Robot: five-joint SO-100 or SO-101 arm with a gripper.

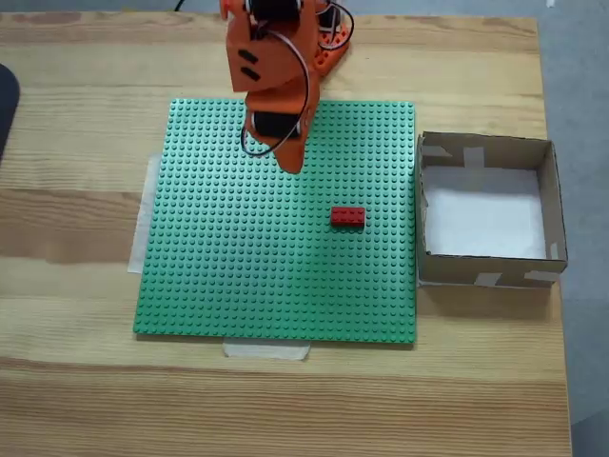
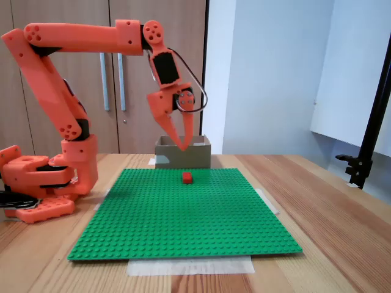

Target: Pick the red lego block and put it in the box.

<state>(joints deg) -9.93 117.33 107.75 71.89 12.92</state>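
Green baseplate (image 2: 183, 213) carries the red lego block (image 2: 187, 177); above it the claw (image 2: 183, 144) hangs shut, empty.

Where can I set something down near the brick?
Most of the green baseplate is bare, left of and below the red lego block. The box floor is bare too. There is room between the block and the gripper.

You have a table (image 1: 86, 400) of pale wood, grain visible, smooth satin finish. The baseplate (image 1: 238, 276) is green studded plastic, slightly glossy. The red lego block (image 1: 347, 217) is shiny plastic. The box (image 1: 485, 271) is matt brown cardboard with pale tape patches. The arm (image 2: 67, 116) is matt orange plastic.
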